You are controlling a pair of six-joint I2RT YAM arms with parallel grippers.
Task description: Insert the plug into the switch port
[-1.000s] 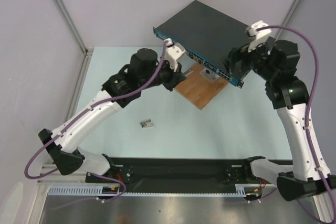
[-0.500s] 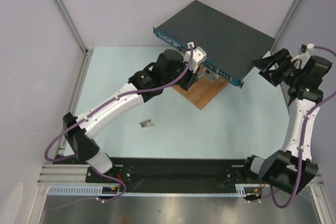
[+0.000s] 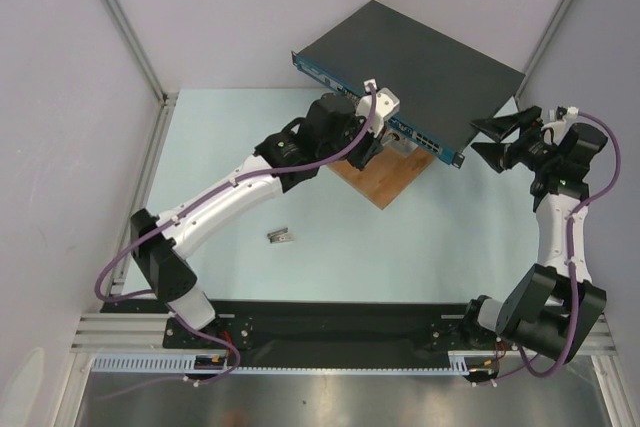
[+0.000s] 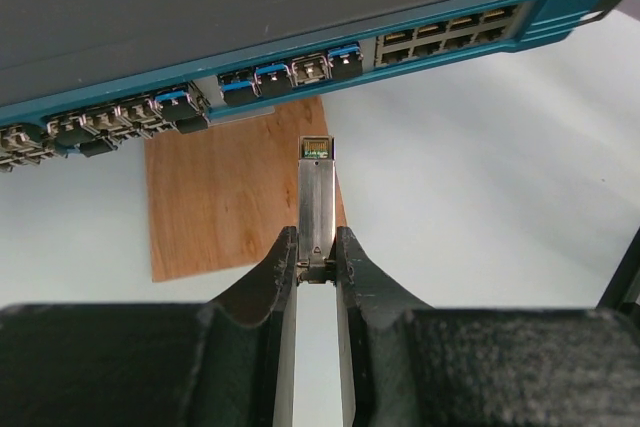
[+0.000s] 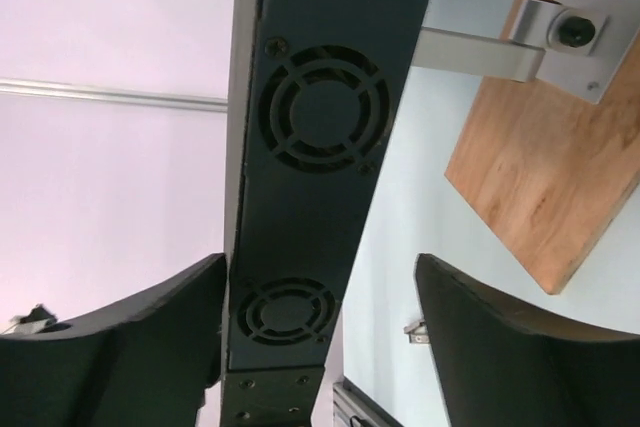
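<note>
The switch (image 3: 410,57) is a dark grey box raised above the table, its blue port face (image 4: 300,82) turned toward my left arm. My left gripper (image 4: 316,247) is shut on the plug (image 4: 316,192), a slim silver module. The plug points at the port row, and its tip is a short gap below the blue-tabbed ports without touching them. In the top view the left gripper (image 3: 372,142) sits just in front of the switch face. My right gripper (image 3: 497,137) is open and empty beside the switch's right end. Its wrist view shows the switch's fan-vented side (image 5: 320,127) between the spread fingers.
A brown wooden board (image 3: 385,175) lies under the switch's front edge, carrying a metal bracket (image 5: 560,35). A small metal clip (image 3: 281,236) lies on the pale table left of centre. Aluminium frame posts stand at the back left and back right.
My left arm has stretched forward, bringing the plug up to the switch's port face. My right arm has swung away from the switch's front right corner to its right side.
</note>
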